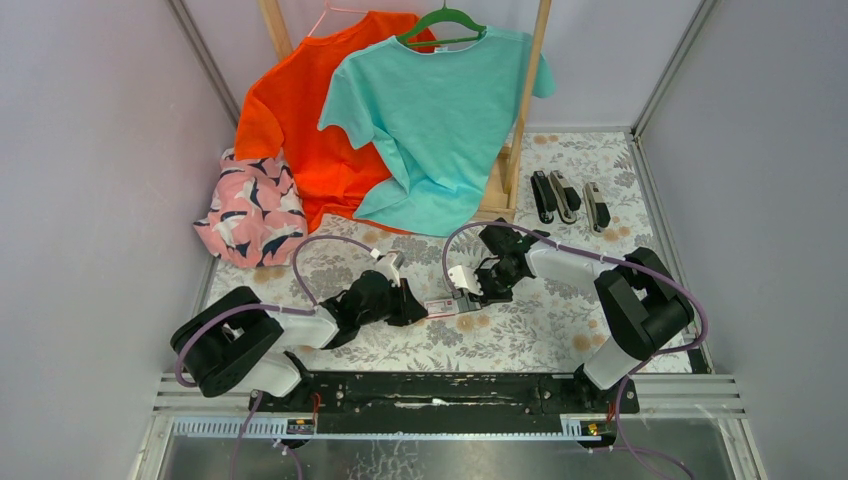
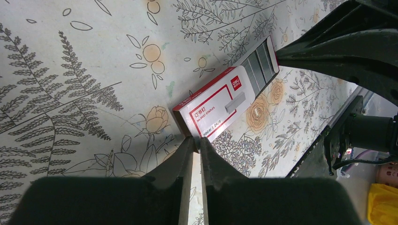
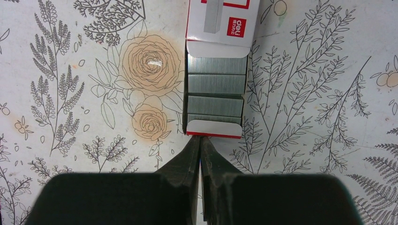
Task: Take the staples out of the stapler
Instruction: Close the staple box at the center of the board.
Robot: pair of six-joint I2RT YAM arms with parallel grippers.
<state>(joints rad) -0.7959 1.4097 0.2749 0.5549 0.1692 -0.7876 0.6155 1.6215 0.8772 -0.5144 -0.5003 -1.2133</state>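
Silvery staples [image 3: 216,89] in open box [image 3: 220,18]; 3 staplers [image 1: 563,197] side by side.

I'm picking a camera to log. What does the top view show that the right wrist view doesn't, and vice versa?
Only top: three staplers at the far right, two shirts on a rack. Only right wrist: rows of staples in the pulled-out tray, with the right gripper, jaws shut on its end flap. Both: the box on the floral table.
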